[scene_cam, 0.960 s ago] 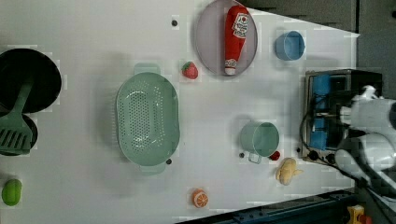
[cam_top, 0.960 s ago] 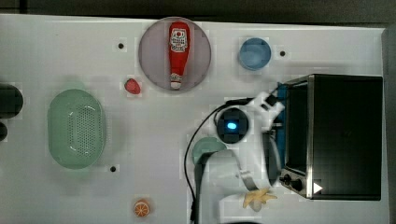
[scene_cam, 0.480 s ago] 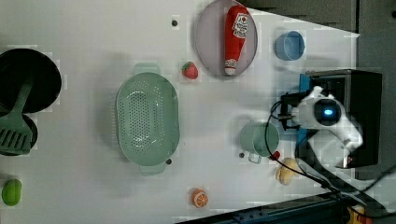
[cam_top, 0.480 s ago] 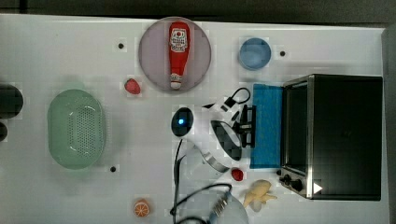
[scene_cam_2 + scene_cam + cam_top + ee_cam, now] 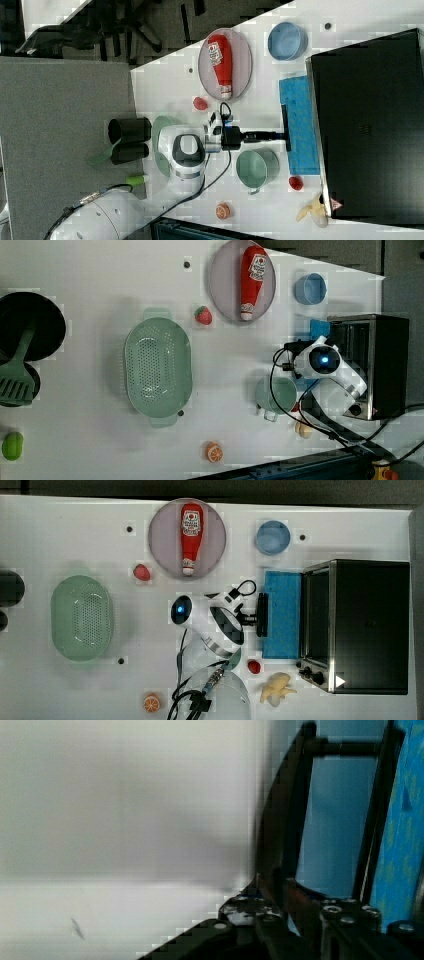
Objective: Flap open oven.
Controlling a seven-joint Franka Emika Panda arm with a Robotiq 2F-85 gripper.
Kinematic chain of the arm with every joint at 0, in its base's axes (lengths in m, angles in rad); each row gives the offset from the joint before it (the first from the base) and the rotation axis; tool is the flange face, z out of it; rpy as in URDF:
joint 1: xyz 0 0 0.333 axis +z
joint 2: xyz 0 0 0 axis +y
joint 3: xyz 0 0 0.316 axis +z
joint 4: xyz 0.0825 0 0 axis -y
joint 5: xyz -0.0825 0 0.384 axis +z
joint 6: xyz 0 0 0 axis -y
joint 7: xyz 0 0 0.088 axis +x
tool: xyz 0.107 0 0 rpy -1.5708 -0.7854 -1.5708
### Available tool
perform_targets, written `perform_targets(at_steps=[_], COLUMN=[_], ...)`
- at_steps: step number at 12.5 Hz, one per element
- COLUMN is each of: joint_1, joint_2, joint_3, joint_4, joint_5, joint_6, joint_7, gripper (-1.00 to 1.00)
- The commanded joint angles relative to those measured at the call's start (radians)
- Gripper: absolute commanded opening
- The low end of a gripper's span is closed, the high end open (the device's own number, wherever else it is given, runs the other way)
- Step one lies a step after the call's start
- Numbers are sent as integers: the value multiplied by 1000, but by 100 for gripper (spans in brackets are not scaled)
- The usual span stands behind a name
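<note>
The black oven [image 5: 370, 625] stands at the top view's right, and its blue-tinted glass door [image 5: 282, 615] lies folded down flat on the table. My gripper [image 5: 256, 616] reaches from the top view's left and is shut on the dark bar handle [image 5: 262, 630] at the door's outer edge. In the right view the gripper [image 5: 279, 135] meets the handle [image 5: 285, 120] in front of the oven [image 5: 370, 125]. The wrist view shows the handle bar [image 5: 282, 820] running between my fingers, with the blue door [image 5: 407, 820] beyond it. In the left view the arm covers the oven [image 5: 390, 365] front.
A ketchup bottle [image 5: 191, 530] lies on a plate, with a blue bowl [image 5: 273, 537] beside it. A green colander [image 5: 82, 617] sits at the top view's left. A green cup [image 5: 256, 169], a small red fruit [image 5: 254, 666] and a yellow toy [image 5: 276, 687] lie near the door.
The door has swung from nearly upright down to flat. My gripper moved with the handle away from the oven, toward the top view's left.
</note>
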Motion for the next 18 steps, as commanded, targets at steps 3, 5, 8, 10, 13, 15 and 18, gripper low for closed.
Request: perform_targets(at_steps=[3, 5, 8, 10, 13, 15, 18], joint_1=[-7, -8, -10, -10, -10, -10, -9], joint_2=[-230, -344, -497, -577, -628, -635, -638], joint_3=[-19, -28, -36, -36, -37, -38, -36], joint_4=[76, 107, 180, 275, 425, 481, 502], joint_5=[408, 616, 831, 851, 849, 850, 850], joint_6=[-12, -54, -263, -489, -754, -834, -830], joint_7=[102, 102, 102, 107, 111, 145, 145], gripper=[-65, -65, -65, -65, -65, -65, -65])
